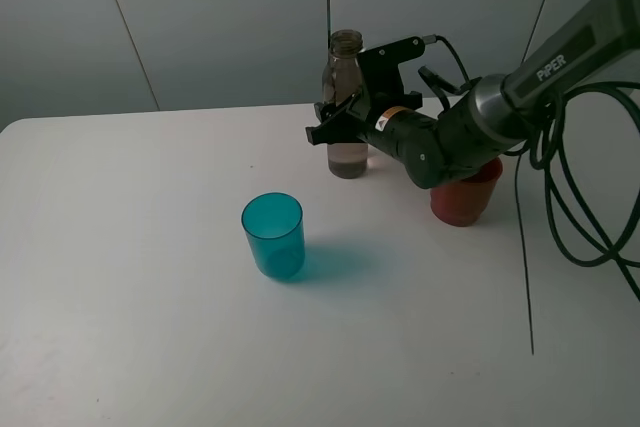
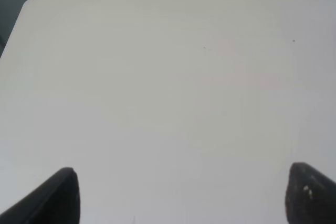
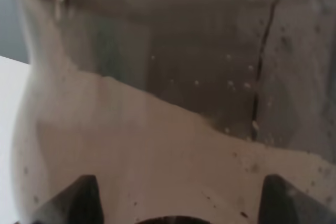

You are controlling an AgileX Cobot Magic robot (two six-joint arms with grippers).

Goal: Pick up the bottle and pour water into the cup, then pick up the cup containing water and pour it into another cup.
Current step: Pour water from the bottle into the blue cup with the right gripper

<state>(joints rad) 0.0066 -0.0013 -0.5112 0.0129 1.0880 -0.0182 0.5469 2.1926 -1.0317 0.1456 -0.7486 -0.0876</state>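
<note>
Smoky-grey plastic is catching our eye first: the bottle [image 1: 345,77] is standing upright and capless on the white tabletop [image 1: 130,277], toward 12 o'clock in the high view. A little liquid seems to be sitting in its lower part. We are seeing the right claw [image 1: 336,127] reaching in from 3 o'clock and clamping on the bottle around mid-height, one black finger pressing on each side. In the right wrist view the bottle [image 3: 157,103] is filling almost the whole picture, and two dark fingertips [image 3: 84,200] are showing at its flanks.

The teal cup [image 1: 273,235] is standing upright at about 7 o'clock from the bottle, well apart from it and from the arm. The red-orange cup [image 1: 462,199] is sitting at about 4 o'clock from the bottle, partly hidden behind the right arm's wrist. We cannot tell whether either cup is holding anything.

In the left wrist view the left claw [image 2: 184,182] is hovering over the tabletop, its fingers [image 2: 63,198] standing wide apart with only white surface between them. Black cables [image 1: 570,207] are looping down at 3 o'clock, in front of the tabletop.
</note>
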